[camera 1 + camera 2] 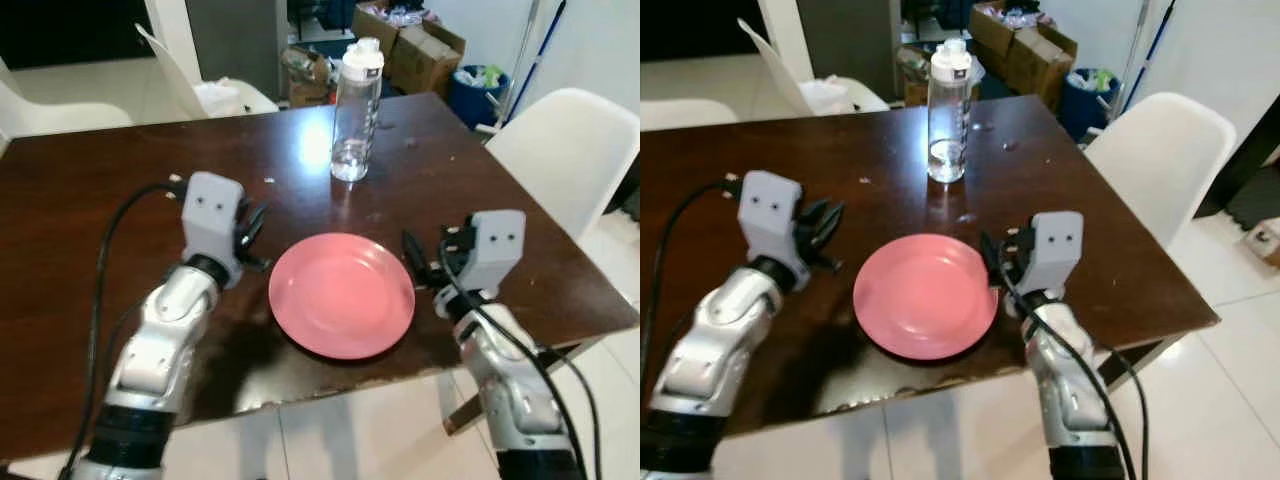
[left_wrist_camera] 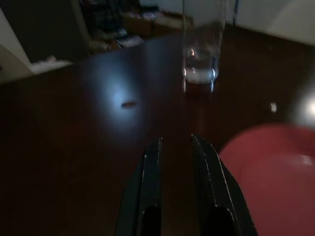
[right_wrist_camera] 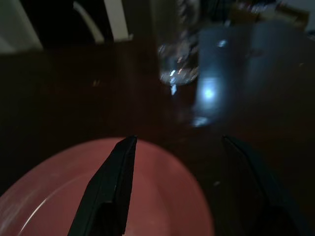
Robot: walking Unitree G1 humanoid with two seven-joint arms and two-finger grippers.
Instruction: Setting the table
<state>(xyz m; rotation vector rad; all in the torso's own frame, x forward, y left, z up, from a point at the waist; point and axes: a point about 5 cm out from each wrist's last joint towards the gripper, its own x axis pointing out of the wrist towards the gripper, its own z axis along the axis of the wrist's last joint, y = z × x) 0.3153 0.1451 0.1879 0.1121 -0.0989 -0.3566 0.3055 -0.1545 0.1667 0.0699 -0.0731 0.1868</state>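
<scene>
Left eye view: the left gripper (image 1: 252,232), its 2 fingers nearly together and empty, sits just left of the pink plate (image 1: 342,295) near the table's (image 1: 80,230) front edge, while the right gripper (image 1: 418,262), spread wide, reaches over the plate's right rim, the nearer.

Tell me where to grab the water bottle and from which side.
Grip the clear bottle around its straight middle body, below the white cap. It stands upright beyond the pink plate, so I would come in level from the robot's side, probably with the open right gripper, fingers either side.
</scene>
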